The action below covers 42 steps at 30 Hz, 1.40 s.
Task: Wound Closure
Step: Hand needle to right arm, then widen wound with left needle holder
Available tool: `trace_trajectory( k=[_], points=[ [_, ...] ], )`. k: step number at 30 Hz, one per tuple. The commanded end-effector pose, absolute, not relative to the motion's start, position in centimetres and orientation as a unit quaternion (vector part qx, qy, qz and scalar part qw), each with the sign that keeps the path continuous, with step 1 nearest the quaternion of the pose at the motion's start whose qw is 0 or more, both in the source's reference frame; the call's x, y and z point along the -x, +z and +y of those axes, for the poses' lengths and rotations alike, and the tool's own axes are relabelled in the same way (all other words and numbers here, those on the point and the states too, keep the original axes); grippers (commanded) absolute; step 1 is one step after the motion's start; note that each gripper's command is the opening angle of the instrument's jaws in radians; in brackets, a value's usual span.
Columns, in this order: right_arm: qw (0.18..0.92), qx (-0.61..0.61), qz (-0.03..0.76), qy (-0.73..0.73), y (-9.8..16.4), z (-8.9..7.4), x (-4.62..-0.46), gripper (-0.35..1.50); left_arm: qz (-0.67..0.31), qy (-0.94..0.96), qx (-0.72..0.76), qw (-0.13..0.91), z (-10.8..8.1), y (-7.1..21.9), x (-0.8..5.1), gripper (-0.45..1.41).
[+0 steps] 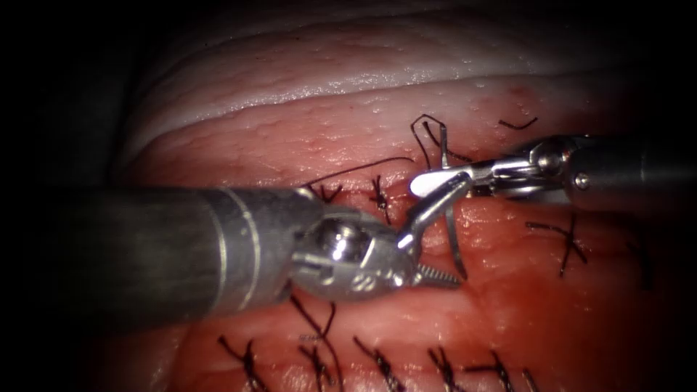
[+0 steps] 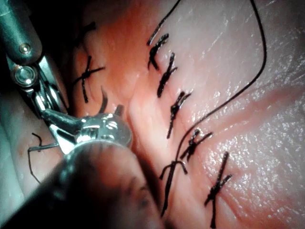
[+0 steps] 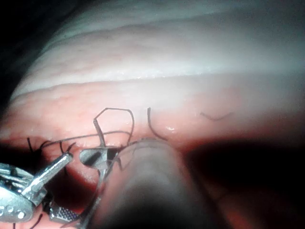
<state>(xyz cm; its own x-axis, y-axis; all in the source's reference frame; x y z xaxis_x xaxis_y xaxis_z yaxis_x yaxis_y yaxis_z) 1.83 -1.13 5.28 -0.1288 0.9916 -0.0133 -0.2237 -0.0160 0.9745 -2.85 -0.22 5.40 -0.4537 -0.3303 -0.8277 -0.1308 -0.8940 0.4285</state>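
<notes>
curved needle (image 1: 453, 231) upright, tip out of tissue (image 1: 305, 138)

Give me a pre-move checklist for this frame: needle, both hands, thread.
1. Right hand shut on the needle, roughly mid-curve: ok.
2. Left hand open, holding nothing, the needle's lower part between its jaws: ok.
3. Needle's lower end free of the tissue: ok, its point is in view.
4. Thread clear of the left hand: cannot tell, it runs behind the tool.
</notes>
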Motion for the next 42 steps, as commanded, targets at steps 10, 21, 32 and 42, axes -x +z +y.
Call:
trace_trajectory(
  k=[10,21,32,42],
  points=[
    [0.578,-0.257,0.632,0.447,5.4,-0.9,-1.5,-0.35,-0.106,-0.854,-0.504,-0.078,-0.1,5.7,2.55,-0.45],
    [0.591,-0.215,0.674,0.387,5.4,-1.0,-1.51,-0.35,-0.014,-0.897,-0.432,-0.095,0.2,6.3,2.67,-0.45],
    [0.598,-0.196,0.685,0.368,5.4,-1.0,-1.51,-0.35,0.049,-0.926,-0.368,-0.06,0.1,6.6,2.67,-0.45],
    [0.621,-0.096,0.717,0.3,5.5,-0.8,-1.58,-0.35,0.107,-0.946,-0.302,-0.045,0.1,6.7,2.66,-0.45]
  ],
)
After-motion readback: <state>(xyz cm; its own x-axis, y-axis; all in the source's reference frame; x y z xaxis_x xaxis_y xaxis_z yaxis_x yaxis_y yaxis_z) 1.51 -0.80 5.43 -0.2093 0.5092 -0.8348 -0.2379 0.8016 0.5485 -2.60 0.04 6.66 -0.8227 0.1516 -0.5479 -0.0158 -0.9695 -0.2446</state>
